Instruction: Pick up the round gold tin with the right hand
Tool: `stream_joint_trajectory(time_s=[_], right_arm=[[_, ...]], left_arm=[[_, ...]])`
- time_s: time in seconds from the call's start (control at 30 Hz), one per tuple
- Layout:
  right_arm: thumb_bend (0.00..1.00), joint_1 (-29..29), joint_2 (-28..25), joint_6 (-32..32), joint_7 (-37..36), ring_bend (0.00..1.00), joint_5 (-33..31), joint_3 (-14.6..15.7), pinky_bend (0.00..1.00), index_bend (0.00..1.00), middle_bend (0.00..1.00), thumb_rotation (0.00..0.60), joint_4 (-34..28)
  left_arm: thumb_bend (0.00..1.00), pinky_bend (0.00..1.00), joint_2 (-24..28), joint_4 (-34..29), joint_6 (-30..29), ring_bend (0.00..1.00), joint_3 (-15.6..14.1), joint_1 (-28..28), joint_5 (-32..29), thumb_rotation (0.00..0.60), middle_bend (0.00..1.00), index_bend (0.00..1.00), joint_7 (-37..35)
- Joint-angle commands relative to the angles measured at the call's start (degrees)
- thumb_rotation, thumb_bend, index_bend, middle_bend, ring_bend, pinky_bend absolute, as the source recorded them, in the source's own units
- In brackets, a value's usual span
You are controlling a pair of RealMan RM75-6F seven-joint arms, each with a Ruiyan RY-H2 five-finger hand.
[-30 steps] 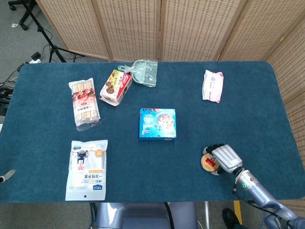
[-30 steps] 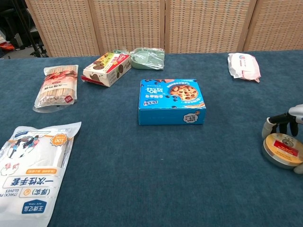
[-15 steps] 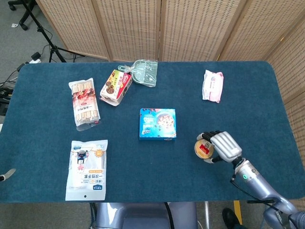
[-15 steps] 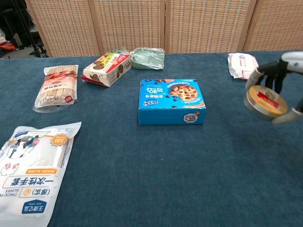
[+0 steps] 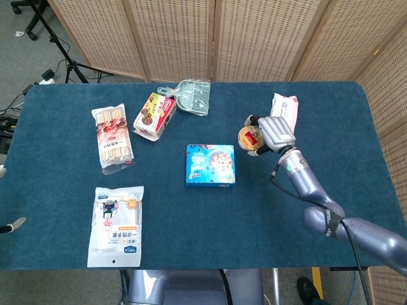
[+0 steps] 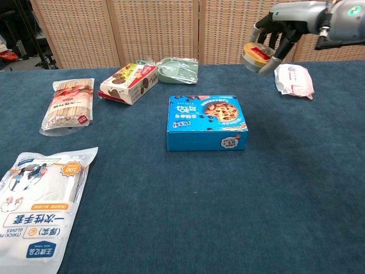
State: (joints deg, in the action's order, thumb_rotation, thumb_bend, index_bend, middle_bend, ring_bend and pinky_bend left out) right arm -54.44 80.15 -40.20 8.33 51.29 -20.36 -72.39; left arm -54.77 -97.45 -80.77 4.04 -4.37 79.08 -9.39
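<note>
My right hand [image 5: 267,134] [image 6: 279,29] grips the round gold tin [image 5: 250,137] [image 6: 258,57] and holds it high in the air, well above the table. The tin has a red and white label on its lid and tilts a little. In the head view it hangs between the blue cookie box [image 5: 210,164] and the pink-and-white wipes pack [image 5: 283,114]. Of my left hand only a small grey tip [image 5: 13,225] shows at the left edge of the head view; its fingers cannot be made out.
On the blue table [image 5: 318,203] lie a glove packet [image 5: 116,225], a chopstick pack [image 5: 112,136], a red chocolate box [image 5: 154,115] and a green clear bag [image 5: 194,96]. Wicker screens [image 5: 210,38] stand behind the table.
The right hand has lifted the gold tin off the table's front right and carried it up and back, to above the area beside the wipes pack.
</note>
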Motion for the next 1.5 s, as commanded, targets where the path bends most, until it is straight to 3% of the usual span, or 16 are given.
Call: stream_joint_trajectory(time_s=[0.03, 0.4, 0.47, 0.53, 0.6, 0.7, 0.83, 1.03, 1.2, 1.27, 1.37, 1.5], right_arm=[[0.26, -5.7, 7.3, 3.0, 2.0, 0.43, -6.1, -2.4, 0.42, 0.51, 0.51, 0.6, 8.6], [0.26, -16.2, 24.4, 9.4, 1.7, 0.43, -9.1, -3.1, 0.42, 0.51, 0.5, 0.6, 34.8], [0.22, -17.5, 26.6, 10.8, 1.0, 0.42, -9.0, -3.5, 0.42, 0.51, 0.48, 0.6, 39.0], [0.08, -18.4, 28.1, 14.7, -0.1, 0.35, -9.7, -4.0, 0.42, 0.45, 0.39, 0.6, 42.5], [0.01, -19.0, 28.5, 18.1, -0.5, 0.22, -10.4, -4.3, 0.39, 0.32, 0.24, 0.6, 44.2], [0.0, -19.8, 28.9, 21.5, -1.0, 0.05, -11.0, -4.5, 0.3, 0.18, 0.07, 0.6, 46.4], [0.0, -20.3, 28.9, 22.8, -2.4, 0.0, -10.8, -5.0, 0.24, 0.11, 0.0, 0.6, 47.3], [0.0, -19.8, 26.1, 20.0, -4.9, 0.0, -8.8, -6.1, 0.22, 0.1, 0.0, 0.6, 43.4], [0.0, -17.9, 20.9, 16.4, -5.6, 0.0, -7.2, -6.6, 0.22, 0.1, 0.0, 0.6, 35.3], [0.0, -16.0, 16.7, 12.8, -5.8, 0.0, -6.1, -7.1, 0.22, 0.1, 0.0, 0.6, 28.5], [0.0, -10.1, 8.4, 5.3, -5.5, 0.0, -3.4, -6.6, 0.2, 0.1, 0.0, 0.6, 12.8], [0.0, -3.1, 0.9, -4.1, -4.3, 0.0, 1.2, -4.7, 0.08, 0.08, 0.0, 0.6, -0.8]], left_arm=[[0.0, 0.0, -0.4, 0.0, 1.8, 0.0, 0.7, -0.8, -2.2, 0.6, 0.0, 0.0, 1.2], [0.0, 0.0, -1.4, 0.8, 5.6, 0.0, 2.4, -2.7, -8.4, 0.6, 0.0, 0.0, 3.8], [0.0, 0.0, -1.5, 1.1, 6.2, 0.0, 2.6, -2.9, -9.3, 0.6, 0.0, 0.0, 3.9], [0.0, 0.0, -1.5, 1.5, 6.8, 0.0, 2.9, -3.1, -10.2, 0.6, 0.0, 0.0, 3.9], [0.0, 0.0, -1.6, 1.6, 7.2, 0.0, 3.0, -3.2, -10.6, 0.6, 0.0, 0.0, 4.0], [0.0, 0.0, -1.7, 1.9, 7.6, 0.0, 3.0, -3.4, -10.9, 0.6, 0.0, 0.0, 4.2], [0.0, 0.0, -1.7, 1.8, 8.0, 0.0, 3.0, -3.6, -11.0, 0.6, 0.0, 0.0, 4.3], [0.0, 0.0, -1.6, 1.2, 7.3, 0.0, 2.9, -3.4, -10.3, 0.6, 0.0, 0.0, 4.5], [0.0, 0.0, -1.4, 0.9, 6.7, 0.0, 2.7, -3.1, -9.5, 0.6, 0.0, 0.0, 4.1], [0.0, 0.0, -1.3, 0.8, 6.4, 0.0, 2.5, -3.0, -8.8, 0.6, 0.0, 0.0, 4.0], [0.0, 0.0, -1.1, 0.6, 5.8, 0.0, 2.1, -2.7, -7.5, 0.6, 0.0, 0.0, 3.4], [0.0, 0.0, -0.9, 0.3, 4.7, 0.0, 1.6, -2.1, -5.8, 0.6, 0.0, 0.0, 2.7]])
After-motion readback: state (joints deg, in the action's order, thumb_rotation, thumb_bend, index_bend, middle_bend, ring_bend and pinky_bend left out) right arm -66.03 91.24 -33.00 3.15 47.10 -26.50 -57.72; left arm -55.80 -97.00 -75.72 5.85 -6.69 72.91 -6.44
